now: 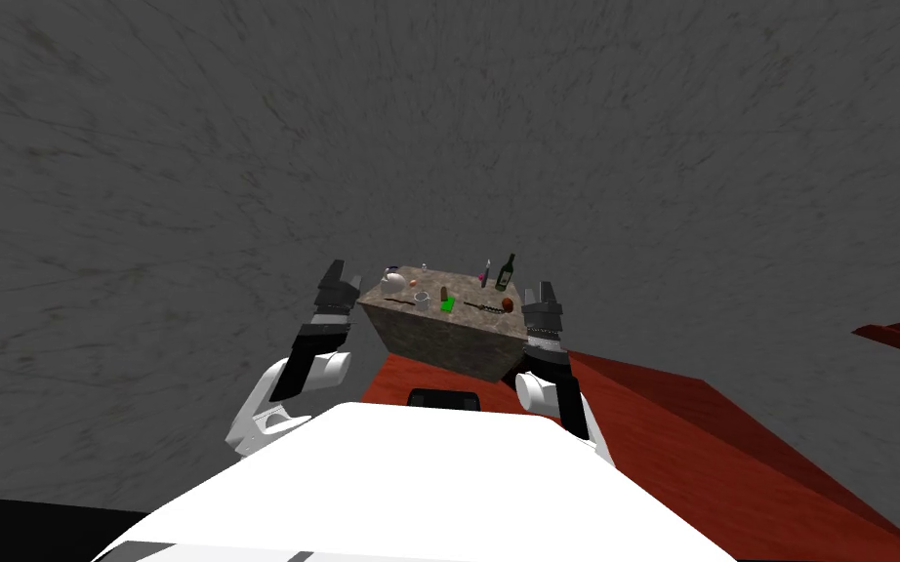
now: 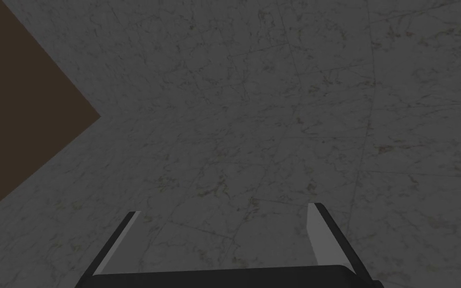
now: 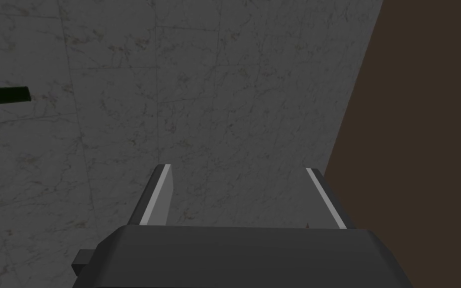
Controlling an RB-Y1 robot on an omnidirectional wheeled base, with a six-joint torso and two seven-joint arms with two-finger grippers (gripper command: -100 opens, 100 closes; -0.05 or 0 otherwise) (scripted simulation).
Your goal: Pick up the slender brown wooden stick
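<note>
At frame centre, the left hand (image 1: 338, 282) and right hand (image 1: 542, 295) stand open, flanking the mottled stone block table (image 1: 448, 341). The slender dark stick (image 1: 482, 306) lies there beside a small reddish-brown ball (image 1: 509, 304), and a careless reach might send either rolling.

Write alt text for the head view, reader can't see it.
A small stone-coloured table stands ahead, holding small items, among them a dark green bottle, a white mug and a green object. The left gripper and right gripper flank it; a red surface spreads from its base to the right.
</note>
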